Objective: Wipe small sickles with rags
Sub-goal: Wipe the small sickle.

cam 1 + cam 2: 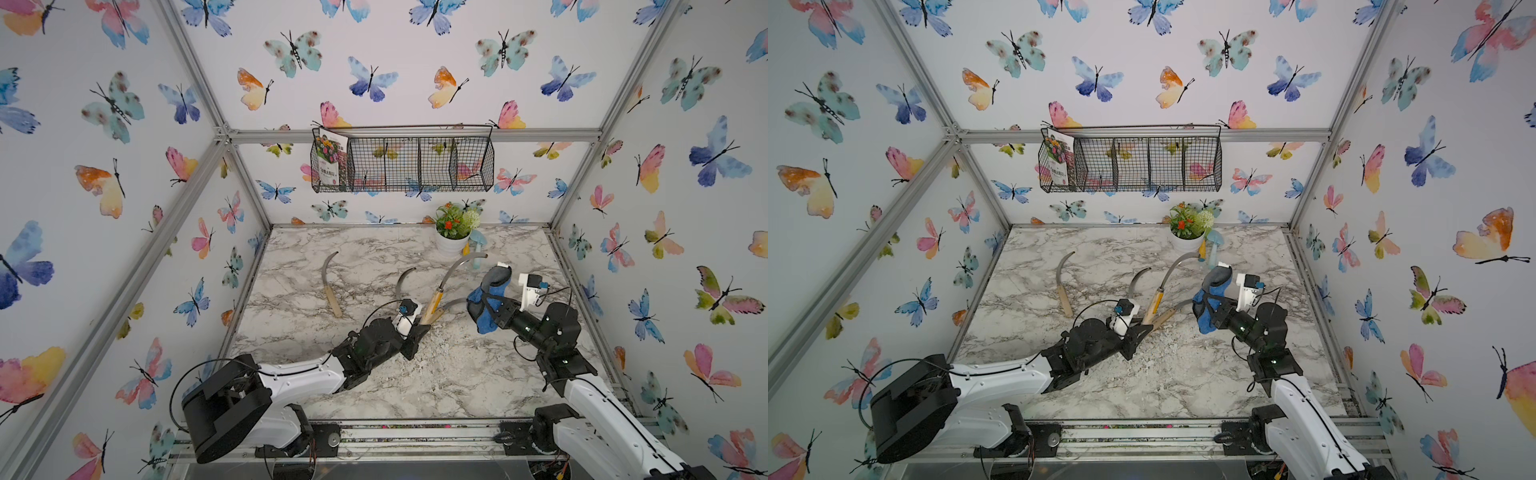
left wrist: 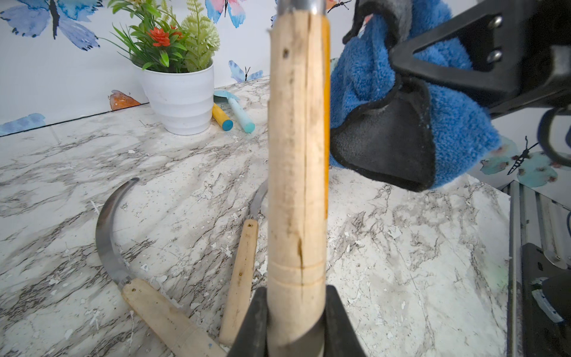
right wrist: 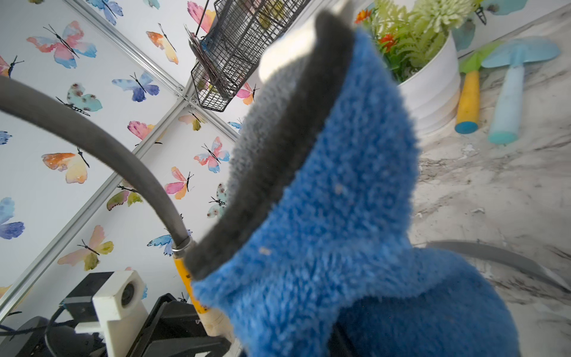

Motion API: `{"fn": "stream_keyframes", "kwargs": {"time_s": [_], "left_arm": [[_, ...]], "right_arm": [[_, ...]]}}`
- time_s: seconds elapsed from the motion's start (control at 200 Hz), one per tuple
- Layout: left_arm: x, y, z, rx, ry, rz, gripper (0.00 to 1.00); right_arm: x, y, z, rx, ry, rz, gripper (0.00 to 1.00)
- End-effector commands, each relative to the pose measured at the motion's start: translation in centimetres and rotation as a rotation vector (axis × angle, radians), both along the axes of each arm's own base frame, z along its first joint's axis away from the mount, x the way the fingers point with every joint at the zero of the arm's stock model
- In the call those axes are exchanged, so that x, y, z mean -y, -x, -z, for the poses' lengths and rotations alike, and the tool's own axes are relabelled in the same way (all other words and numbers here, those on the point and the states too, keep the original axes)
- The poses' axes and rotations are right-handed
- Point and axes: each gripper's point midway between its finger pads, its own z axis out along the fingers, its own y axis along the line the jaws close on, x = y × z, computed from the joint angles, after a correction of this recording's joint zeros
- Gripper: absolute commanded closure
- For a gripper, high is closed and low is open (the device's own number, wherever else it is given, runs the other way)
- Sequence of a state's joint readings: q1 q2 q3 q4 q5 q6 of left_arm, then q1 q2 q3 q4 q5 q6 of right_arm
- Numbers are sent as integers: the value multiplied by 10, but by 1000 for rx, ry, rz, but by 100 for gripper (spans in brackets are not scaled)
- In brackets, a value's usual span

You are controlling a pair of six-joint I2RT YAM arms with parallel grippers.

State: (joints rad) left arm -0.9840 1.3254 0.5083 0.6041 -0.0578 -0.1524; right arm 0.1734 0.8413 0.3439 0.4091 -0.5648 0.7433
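Left wrist view: the left gripper is pinched tight on the butt of the held sickle, whose pale wooden handle rises from between the jaws, clear of the marble table. In a top view its curved blade reaches toward the white flower pot. The right gripper is clamped on the blue rag, which bunches around its fingers with the dark grey piece showing and hangs just beside the raised handle; whether they touch cannot be told. A far sickle lies flat on the table well apart toward the left arm's side, while a second sickle and a third sickle lie near the left gripper
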Motion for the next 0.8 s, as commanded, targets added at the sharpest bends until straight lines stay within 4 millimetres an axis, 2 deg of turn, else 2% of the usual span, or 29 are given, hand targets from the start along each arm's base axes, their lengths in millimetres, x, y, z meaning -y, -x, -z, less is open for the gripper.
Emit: {"fn": "stream_keyframes", "kwargs": {"time_s": [0.0,0.155,0.3,0.461,0.581,0.796], "left_arm": [[11,2,-12,17,13,39,100],[19,-2,-5,-3,-17,42,100],[32,-6,12,-105,-61,46,100],[44,7,24,-255,-16,98,100],[46,18,25,-338,41,144,100],[47,18,27,-379,52,150,100]], "right_arm": [[-15,9,-3,4,-77,-136,98],[-24,8,8,-21,-80,-207,98],[-32,7,10,-12,-114,-247,98],[-42,3,13,-10,-127,-291,98],[-49,1,19,-14,-127,-316,98],[-63,-3,22,-10,-145,-381,98]]}}
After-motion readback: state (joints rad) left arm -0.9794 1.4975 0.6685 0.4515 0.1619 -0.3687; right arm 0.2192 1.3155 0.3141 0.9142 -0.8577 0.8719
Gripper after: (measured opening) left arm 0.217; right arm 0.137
